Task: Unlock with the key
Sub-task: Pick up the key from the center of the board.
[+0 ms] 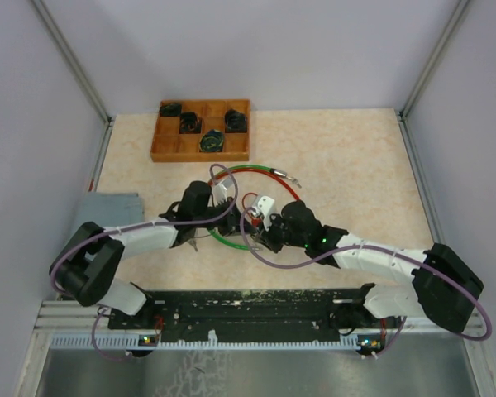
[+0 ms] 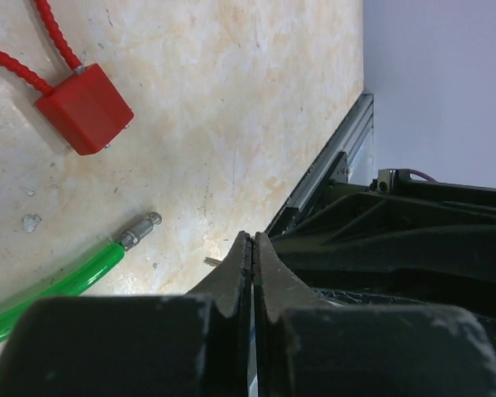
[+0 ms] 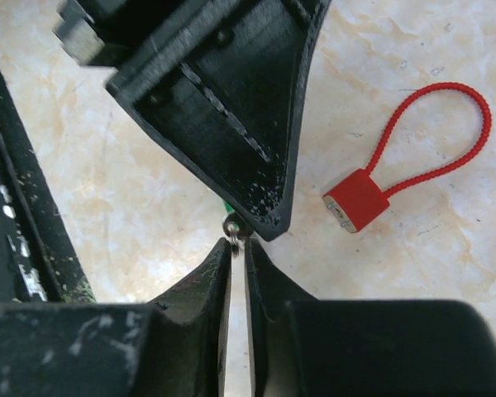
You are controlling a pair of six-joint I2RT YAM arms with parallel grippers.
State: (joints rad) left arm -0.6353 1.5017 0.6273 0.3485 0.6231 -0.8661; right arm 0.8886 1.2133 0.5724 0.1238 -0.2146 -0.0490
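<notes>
Above the table (image 1: 355, 165), the top camera shows both arms reaching inward until the left hand (image 1: 231, 218) and right hand (image 1: 260, 235) meet near the middle. What lies between them is too small to make out from here. A green cable (image 1: 227, 242) curves along the table just under the meeting point. A wooden tray (image 1: 161, 150) holding dark objects in some of its compartments sits at the back, a bit left of centre, and a grey cloth (image 1: 112, 207) lies by the left wall.

From the left wrist, the left fingers (image 2: 231, 281) are clenched tight, with only a hairline seam between them. A small grey stub, apparently the key (image 2: 211, 260), pokes out beside their tips, so the key seems pinched there. The green cable's metal end lies on the table to the left, apart from the fingers. A red lock (image 2: 84, 107) sits farther off with its red cord running out of frame.

From the right wrist, the right fingers (image 3: 207, 281) stand nearly together with a slim slit between them. The small metal key sits right at their tips, touched from above by the tip of the left hand's black finger. Whether the right hand is pinching it or has let go I cannot tell. The red lock, its cord in a loop, rests on the table to the right, well apart from both hands.
</notes>
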